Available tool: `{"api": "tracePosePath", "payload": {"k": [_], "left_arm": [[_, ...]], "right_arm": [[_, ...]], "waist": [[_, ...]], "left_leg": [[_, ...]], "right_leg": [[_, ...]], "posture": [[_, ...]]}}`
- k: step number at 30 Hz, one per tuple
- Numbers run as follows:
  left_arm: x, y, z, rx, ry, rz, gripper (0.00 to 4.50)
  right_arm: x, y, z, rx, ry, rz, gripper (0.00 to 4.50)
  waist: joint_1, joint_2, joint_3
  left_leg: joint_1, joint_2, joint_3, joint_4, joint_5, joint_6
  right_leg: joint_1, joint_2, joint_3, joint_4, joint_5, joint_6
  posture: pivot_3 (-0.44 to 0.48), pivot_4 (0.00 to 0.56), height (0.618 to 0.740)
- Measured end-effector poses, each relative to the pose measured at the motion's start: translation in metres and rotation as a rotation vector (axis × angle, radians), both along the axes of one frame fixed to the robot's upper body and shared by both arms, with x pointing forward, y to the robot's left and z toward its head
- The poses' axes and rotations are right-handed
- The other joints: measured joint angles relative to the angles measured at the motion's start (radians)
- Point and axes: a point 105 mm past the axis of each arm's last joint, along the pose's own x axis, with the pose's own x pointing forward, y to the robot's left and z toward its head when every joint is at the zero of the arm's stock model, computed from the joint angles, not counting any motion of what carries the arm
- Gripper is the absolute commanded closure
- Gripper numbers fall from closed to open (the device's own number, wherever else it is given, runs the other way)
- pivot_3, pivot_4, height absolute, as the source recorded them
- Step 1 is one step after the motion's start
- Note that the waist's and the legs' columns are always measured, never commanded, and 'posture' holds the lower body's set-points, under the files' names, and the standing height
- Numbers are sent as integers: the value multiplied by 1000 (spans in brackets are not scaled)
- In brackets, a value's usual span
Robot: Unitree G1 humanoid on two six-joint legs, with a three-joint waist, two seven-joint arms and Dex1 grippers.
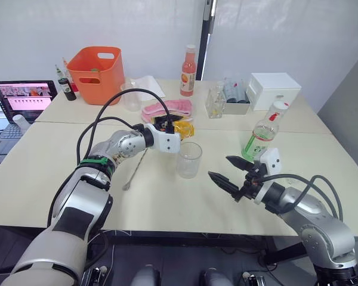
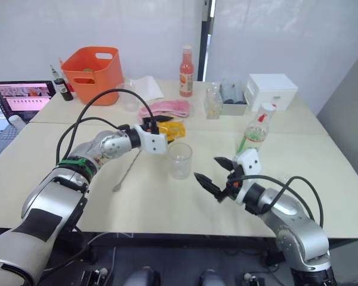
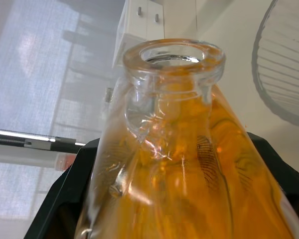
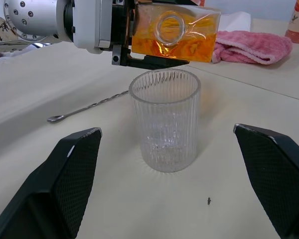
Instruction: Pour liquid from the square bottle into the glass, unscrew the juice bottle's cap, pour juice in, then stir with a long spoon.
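Square bottle (image 4: 175,34), stopper off, tipped on its side with open neck just above the glass (image 4: 165,119); yellow-orange liquid (image 3: 199,164) inside. Left end effector (image 1: 174,132) pinches the bottle. Glass stands mid-counter (image 1: 167,196); long spoon (image 1: 134,170) lies beside it. Right end effector (image 1: 231,173) spread wide, near the glass. Juice bottle (image 1: 264,132) upright behind it.

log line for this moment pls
left gripper: holds square bottle tipped above glass | glass: looks empty | right gripper: open, empty | long spoon: on table
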Motion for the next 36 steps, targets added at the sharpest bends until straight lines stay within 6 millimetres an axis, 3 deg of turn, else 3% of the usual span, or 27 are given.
{"api": "tracePosePath", "payload": {"k": [36], "left_arm": [[-5, -7, -2, 132, -224, -56, 1690]], "right_arm": [[1, 0, 0, 11, 4, -12, 0]], "waist": [[-1, 0, 0]], "left_leg": [[0, 0, 0, 0, 0, 0]], "right_leg": [[0, 0, 0, 1, 0, 0]], "posture": [[0, 150, 715]]}}
